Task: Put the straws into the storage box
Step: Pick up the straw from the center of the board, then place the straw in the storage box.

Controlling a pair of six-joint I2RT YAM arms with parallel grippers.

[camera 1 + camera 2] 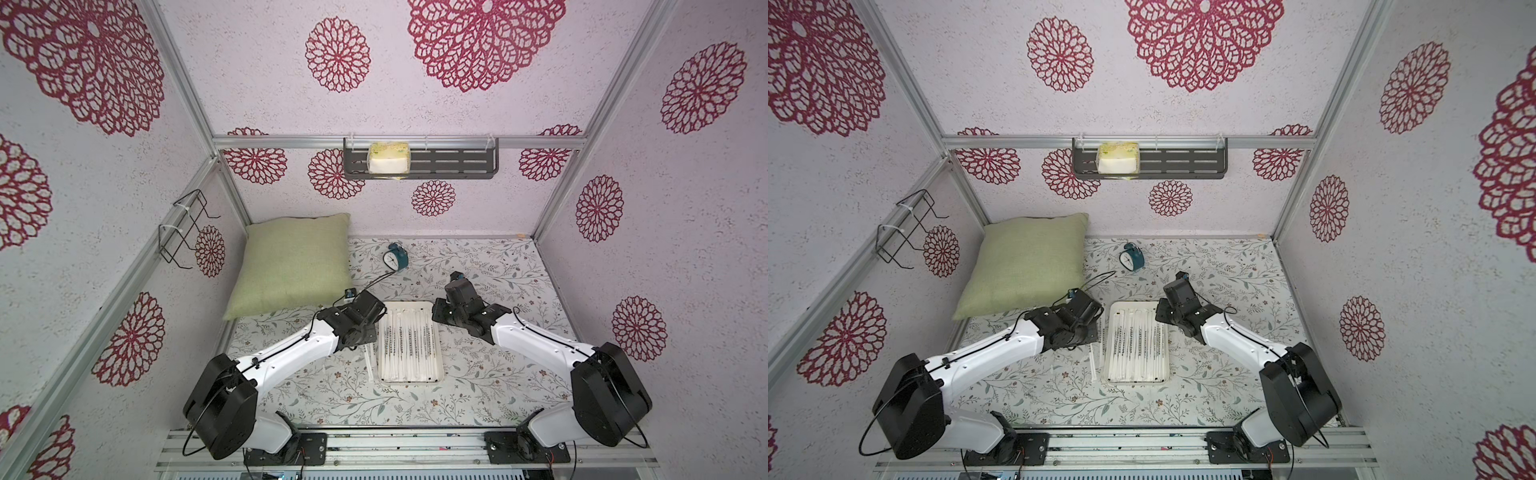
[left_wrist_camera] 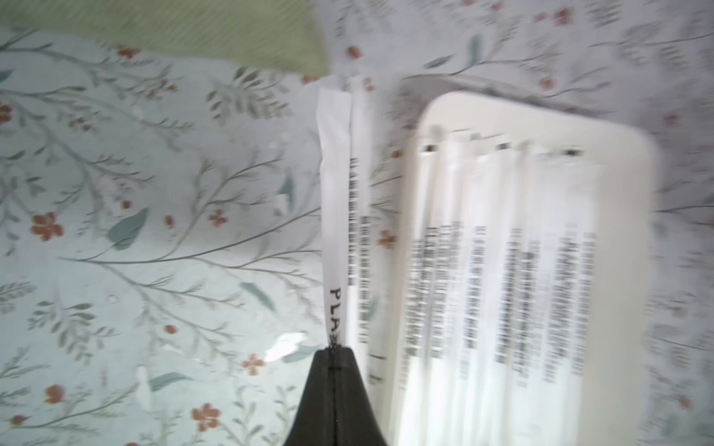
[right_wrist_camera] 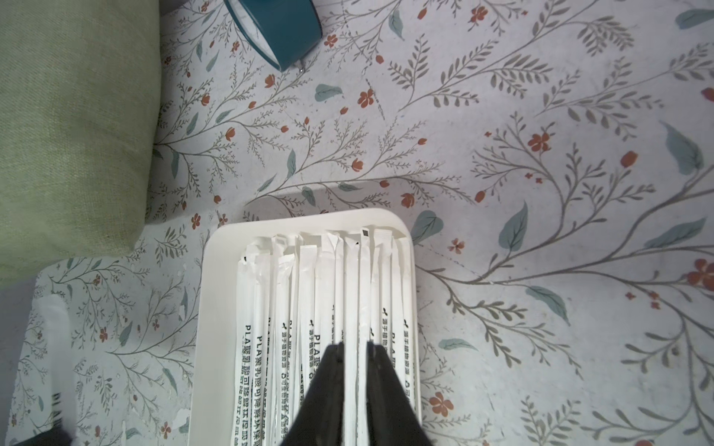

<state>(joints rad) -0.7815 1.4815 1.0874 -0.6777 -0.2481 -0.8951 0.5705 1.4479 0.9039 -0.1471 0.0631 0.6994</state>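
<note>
- Top views both show a floral-patterned table point(image 1: 478, 374) carrying a shallow white rectangular storage box point(image 1: 409, 307).
- White paper-wrapped straws point(image 1: 409, 345) fill it.
- Left end effector point(image 2: 334, 347) is clenched on one straw point(image 2: 334, 193) beside the box.
- Right end effector point(image 3: 354, 347) is narrowly parted over the boxed straws; I cannot tell whether it grips.

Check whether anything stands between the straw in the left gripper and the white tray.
Nothing tall does. The left gripper, jaws shut on one white paper-wrapped straw, is right beside the shallow white rectangular tray. Only a second loose straw on the floral tabletop and the tray's low rim lie between.
</note>
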